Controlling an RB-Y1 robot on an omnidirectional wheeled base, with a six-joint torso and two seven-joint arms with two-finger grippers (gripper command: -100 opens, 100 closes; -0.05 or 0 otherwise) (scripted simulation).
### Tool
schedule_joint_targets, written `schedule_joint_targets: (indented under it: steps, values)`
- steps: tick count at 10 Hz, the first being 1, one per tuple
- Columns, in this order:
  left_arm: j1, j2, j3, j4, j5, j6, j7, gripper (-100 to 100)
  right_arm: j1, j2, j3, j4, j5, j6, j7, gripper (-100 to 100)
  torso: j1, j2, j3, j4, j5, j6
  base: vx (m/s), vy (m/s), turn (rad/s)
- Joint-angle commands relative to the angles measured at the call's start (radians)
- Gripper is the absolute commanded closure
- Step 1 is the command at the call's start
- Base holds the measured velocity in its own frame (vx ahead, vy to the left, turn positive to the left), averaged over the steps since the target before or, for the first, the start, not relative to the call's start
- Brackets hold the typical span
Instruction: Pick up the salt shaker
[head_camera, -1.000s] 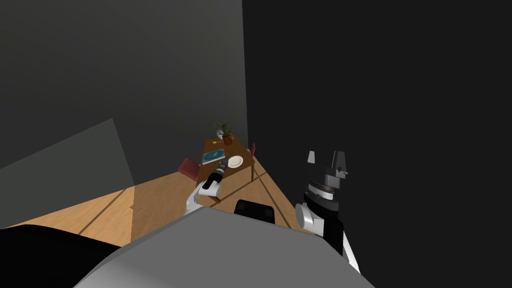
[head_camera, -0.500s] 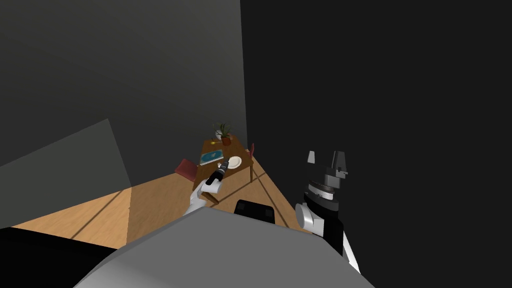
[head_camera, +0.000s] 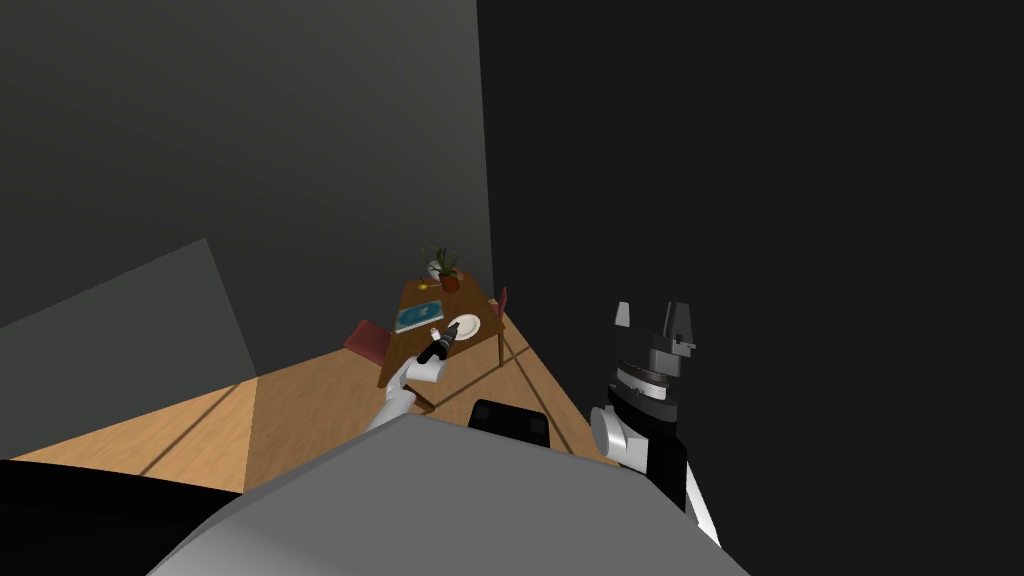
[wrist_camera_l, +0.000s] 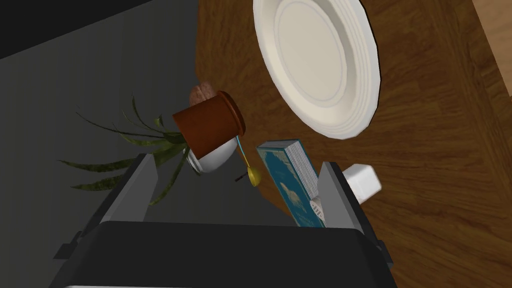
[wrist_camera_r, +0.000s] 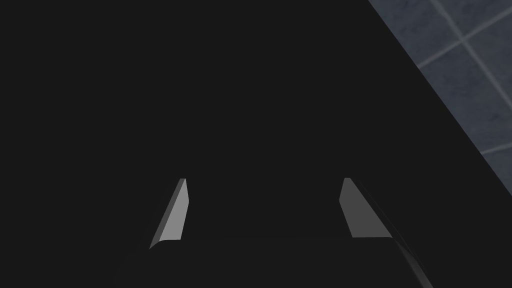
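Desk (wrist_camera_l: 440, 150), brown wood. White plate (wrist_camera_l: 315, 60) on it. Then a teal book (wrist_camera_l: 287, 185), cover marks too small to read, and a rust-brown plant pot (wrist_camera_l: 207, 125). Salt shaker (wrist_camera_l: 364, 182), white, on the desk near the plate's rim, just outside one finger of the left gripper (wrist_camera_l: 237, 161). Left fingers wide, empty. Right gripper (wrist_camera_r: 265, 180) raised aside, fingers wide.

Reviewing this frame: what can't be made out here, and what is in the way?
- Left wrist view: the salt shaker is partly hidden behind one finger of the left gripper, so its full shape is unreadable.
- Same view: the book has its near end hidden by the gripper's dark body, and the plate is cut off by the picture's edge.
- Brownish lump: mostly behind the pot, unidentifiable.
- Head view: things on the table are too small.
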Motion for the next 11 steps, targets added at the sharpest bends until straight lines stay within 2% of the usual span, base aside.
schedule_joint_targets:
  steps: [1,3,4,5,6,8,9,10,11]
  values:
    - [-0.005,0.009,0.001,0.022,0.007,0.031,-0.007,-100,0.000,0.000,0.000,0.000,0.000,0.000,0.000,0,0.000,0.000,0.000,0.000,0.000,0.000,0.037,-0.010,-0.004]
    - [-0.056,0.035,0.009,0.095,0.022,0.099,-0.034,-100,0.000,0.000,0.000,0.000,0.000,0.000,0.000,0,0.001,0.000,0.000,0.000,0.000,0.000,0.056,-0.013,0.006]
    - [-0.056,0.035,0.009,0.113,0.022,0.116,-0.034,-100,0.000,0.000,0.000,0.000,0.000,0.000,0.000,0,0.000,-0.001,-0.001,0.000,0.000,0.000,0.056,-0.016,0.001]
    - [-0.081,0.049,0.013,0.150,0.030,0.152,-0.049,-100,0.000,0.000,0.000,0.000,0.000,0.000,0.000,0,0.000,-0.001,-0.001,0.000,0.000,0.000,0.057,-0.011,0.009]
    - [-0.081,0.049,0.013,0.158,0.030,0.157,-0.049,-100,0.000,0.000,0.000,0.000,0.000,0.000,0.000,0,0.001,-0.001,-0.001,0.000,0.000,0.000,0.047,0.000,0.005]
    - [-0.129,0.081,0.022,0.232,0.045,0.223,-0.077,-100,0.000,0.000,0.000,0.000,0.000,0.000,0.000,0,0.001,0.000,0.000,0.000,0.000,0.000,0.059,0.004,0.015]
    - [-0.129,0.081,0.022,0.243,0.045,0.235,-0.077,-100,0.000,0.000,0.000,0.000,0.000,0.000,0.000,0,0.002,-0.001,-0.001,0.000,0.000,0.000,0.050,0.009,0.001]
    - [-0.153,0.097,0.026,0.282,0.052,0.272,-0.091,-100,0.000,0.000,0.000,0.000,0.000,0.000,0.000,0,0.002,0.000,0.000,0.000,0.000,0.000,0.053,0.006,0.010]
    - [-0.153,0.097,0.026,0.283,0.052,0.272,-0.091,-100,0.000,0.000,0.000,0.000,0.000,0.000,0.000,0,0.002,0.000,0.000,0.000,0.000,0.000,0.049,0.010,0.011]
